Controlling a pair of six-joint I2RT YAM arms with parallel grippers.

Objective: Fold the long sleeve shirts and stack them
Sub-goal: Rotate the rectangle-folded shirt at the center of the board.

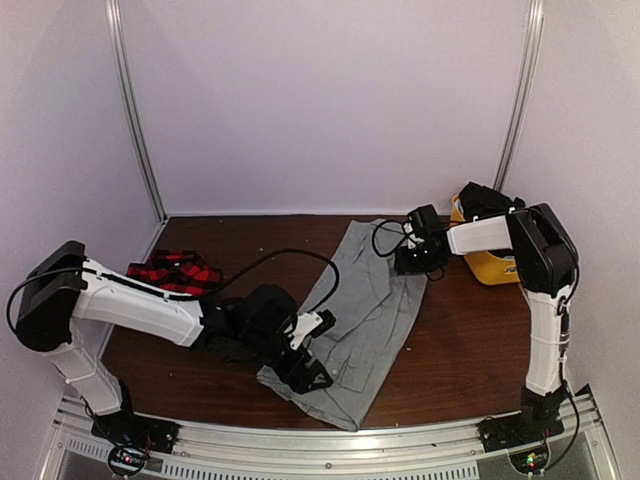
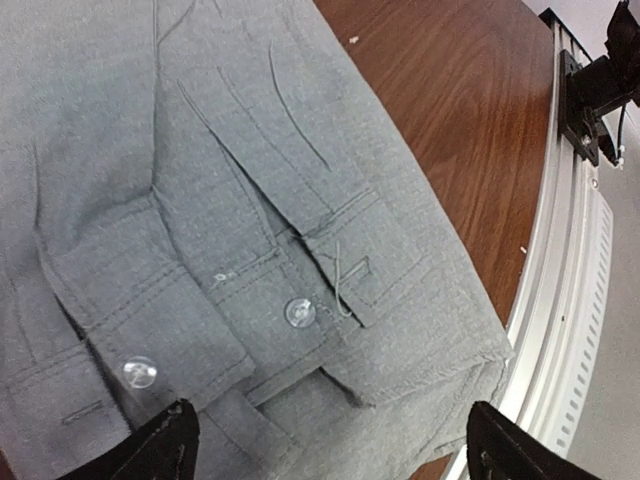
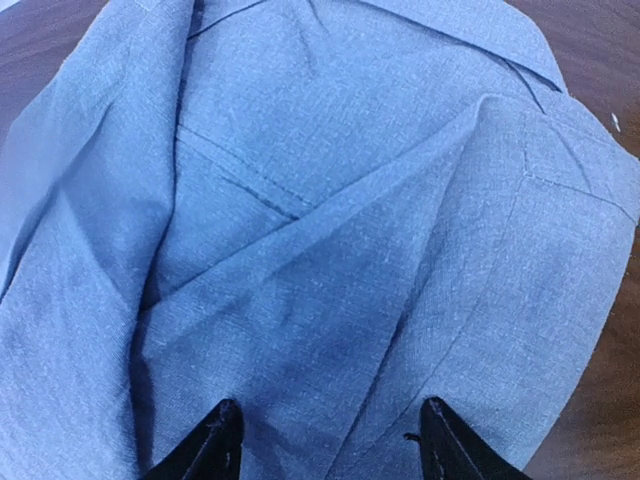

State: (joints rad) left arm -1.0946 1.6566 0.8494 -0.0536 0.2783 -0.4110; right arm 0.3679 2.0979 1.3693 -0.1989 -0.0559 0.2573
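The grey long sleeve shirt lies as a long narrow strip running diagonally from the table's far middle to its near edge. My left gripper hovers over its near end, open wide. In the left wrist view the shirt's buttoned cuffs lie flat below the gripper, and nothing is pinched. My right gripper is over the shirt's far right edge. Its fingers stand apart above wrinkled cloth, which looks blue in that view. The red-and-black plaid shirt lies bunched at the left, behind my left arm.
A yellow bin stands at the right, just behind my right arm. Dark wood table shows to the right of the grey shirt. The aluminium rail runs along the near edge, close to the shirt's hem.
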